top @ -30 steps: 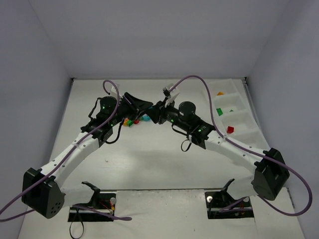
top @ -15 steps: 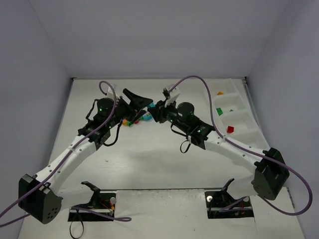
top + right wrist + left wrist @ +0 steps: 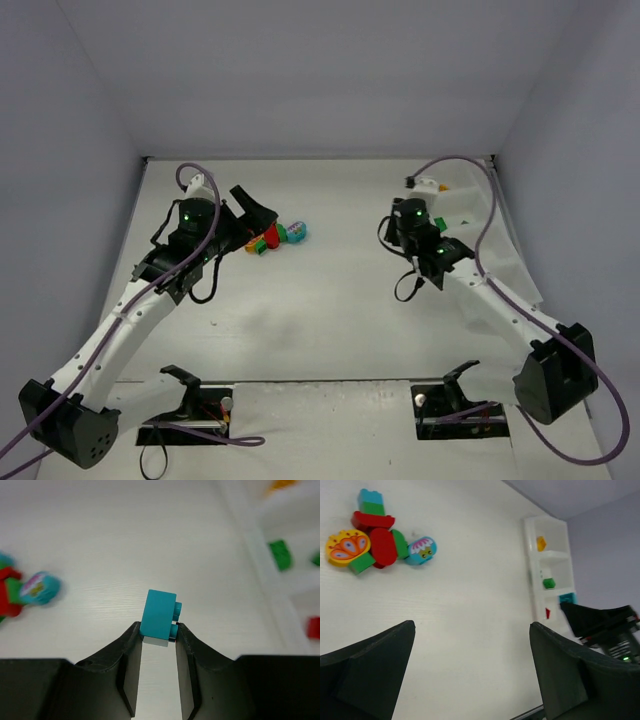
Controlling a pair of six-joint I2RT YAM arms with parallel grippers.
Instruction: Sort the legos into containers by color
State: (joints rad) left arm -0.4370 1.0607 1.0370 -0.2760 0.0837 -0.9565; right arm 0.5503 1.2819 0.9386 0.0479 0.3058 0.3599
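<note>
My right gripper [image 3: 157, 630] is shut on a teal-blue lego [image 3: 159, 615], held above bare table left of the containers [image 3: 260, 555]. In the top view the right wrist [image 3: 412, 214] stands beside the tray [image 3: 485, 230] and hides its fingers. The tray's compartments hold orange [image 3: 541, 543], green [image 3: 549, 583] and red legos [image 3: 548, 613]. A cluster of loose legos [image 3: 275, 237] in red, green, yellow and teal lies on the table. My left gripper [image 3: 470, 630] hangs open and empty just left of that cluster [image 3: 375, 540].
White walls close the table at the back and both sides. The two arm bases and their cable mounts [image 3: 200, 405] sit along the near edge. A purple cable [image 3: 480, 200] loops over the tray's near side.
The right gripper has carried the teal lego from the left gripper rightward to the tray. The left gripper has opened wide and drawn back to the left.
</note>
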